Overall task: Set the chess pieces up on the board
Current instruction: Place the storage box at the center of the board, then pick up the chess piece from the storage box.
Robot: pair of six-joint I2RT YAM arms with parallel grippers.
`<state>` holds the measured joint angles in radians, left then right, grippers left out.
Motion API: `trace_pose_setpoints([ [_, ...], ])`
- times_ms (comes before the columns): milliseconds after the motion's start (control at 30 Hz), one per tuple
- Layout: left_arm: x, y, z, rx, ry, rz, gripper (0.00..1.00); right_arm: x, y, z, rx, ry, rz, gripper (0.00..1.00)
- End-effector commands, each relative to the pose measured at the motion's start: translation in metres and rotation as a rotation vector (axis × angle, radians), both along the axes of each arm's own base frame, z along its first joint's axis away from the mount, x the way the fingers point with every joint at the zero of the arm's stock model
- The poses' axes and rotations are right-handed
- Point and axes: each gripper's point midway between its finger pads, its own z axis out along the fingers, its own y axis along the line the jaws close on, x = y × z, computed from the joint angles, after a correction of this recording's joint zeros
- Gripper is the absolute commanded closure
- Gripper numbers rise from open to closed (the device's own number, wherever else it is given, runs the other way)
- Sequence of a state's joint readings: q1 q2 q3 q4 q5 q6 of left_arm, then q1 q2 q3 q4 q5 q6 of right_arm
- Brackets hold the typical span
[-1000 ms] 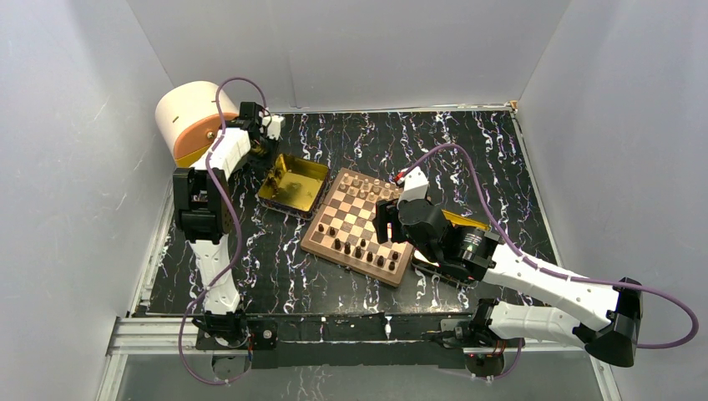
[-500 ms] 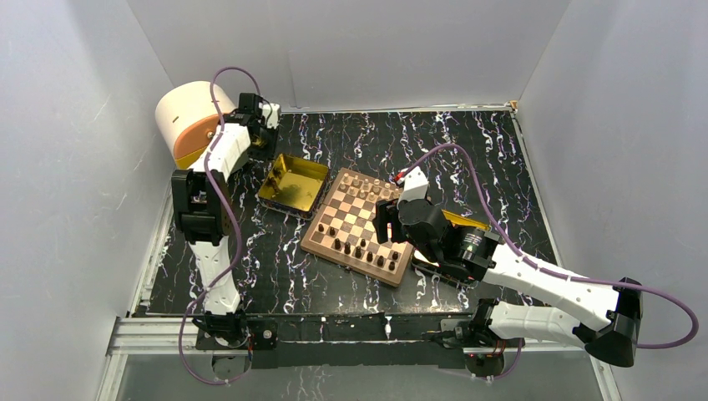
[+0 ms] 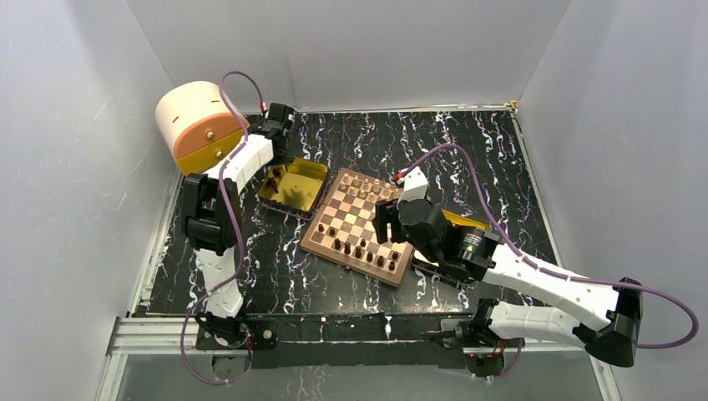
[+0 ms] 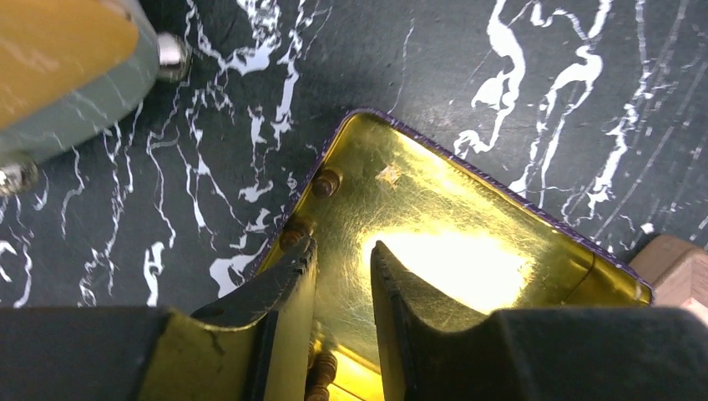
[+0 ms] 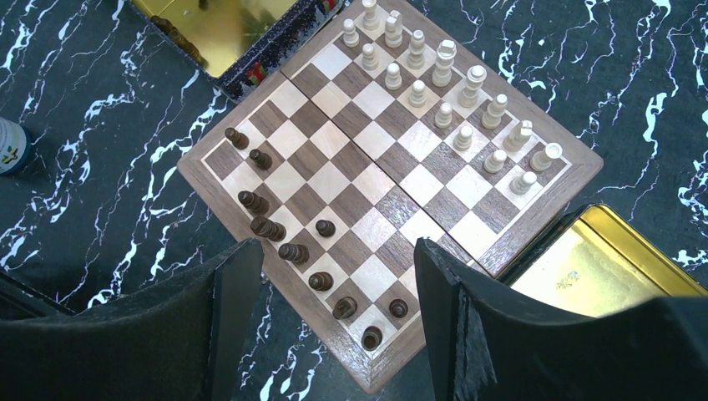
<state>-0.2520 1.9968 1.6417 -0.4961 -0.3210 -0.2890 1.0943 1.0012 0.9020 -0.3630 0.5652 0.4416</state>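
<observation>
Overhead, looking down on a black table (image 3: 467,159) veined with white and walled in white. Showing the board (image 3: 359,224) lying near the middle, turned on a slant, with a shiny gold left tray (image 3: 294,185) sitting just beside its far-left rim. Showing also a cream and orange drum (image 3: 194,124) standing at the far left corner.

Closer in, from the right wrist, showing the light pieces (image 5: 442,114) standing upright in two rows along one edge of the board. Facing them across bare middle squares, the dark pieces (image 5: 265,227), ten in view, most standing in the row next to the opposite rim, with several squares there lying bare. Sitting just beside the board's rim near the light pieces, a second gold right tray (image 5: 601,267), partly cut off by the frame.

Hovering over the dark side of the board, the right gripper (image 5: 338,251), fingers standing wide apart and gripping nothing.

Pointing down into the left tray, the left gripper (image 4: 342,245), fingers parted by a narrow gap, nothing showing between the tips, only the gold floor shining through. Lying along the tray's inner wall beside one finger, a few small brown pieces (image 4: 326,182), with more peeking out low in the gap.
</observation>
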Motion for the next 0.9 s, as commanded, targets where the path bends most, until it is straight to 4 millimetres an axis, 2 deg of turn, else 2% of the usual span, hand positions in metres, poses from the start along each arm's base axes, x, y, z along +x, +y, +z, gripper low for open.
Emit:
trace_pose_setpoints([
  [0,-0.008,0.013,0.017,-0.015,-0.092,0.22,0.71,0.003,0.003,0.019,0.07,-0.044,-0.008,0.24],
  [233,-0.025,0.03,0.011,0.045,-0.128,0.372,0.69,0.0,-0.001,0.018,0.087,-0.04,-0.012,0.24],
  [467,-0.035,0.045,0.002,0.106,-0.166,0.513,0.69,0.002,0.003,0.02,0.086,-0.046,-0.005,0.24],
  [633,-0.031,0.042,-0.005,0.079,-0.175,0.552,0.72,0.001,0.001,0.02,0.088,-0.05,-0.009,0.24],
  [867,-0.03,0.037,-0.027,0.061,-0.151,0.594,0.73,0.002,-0.002,0.019,0.088,-0.054,-0.016,0.24],
])
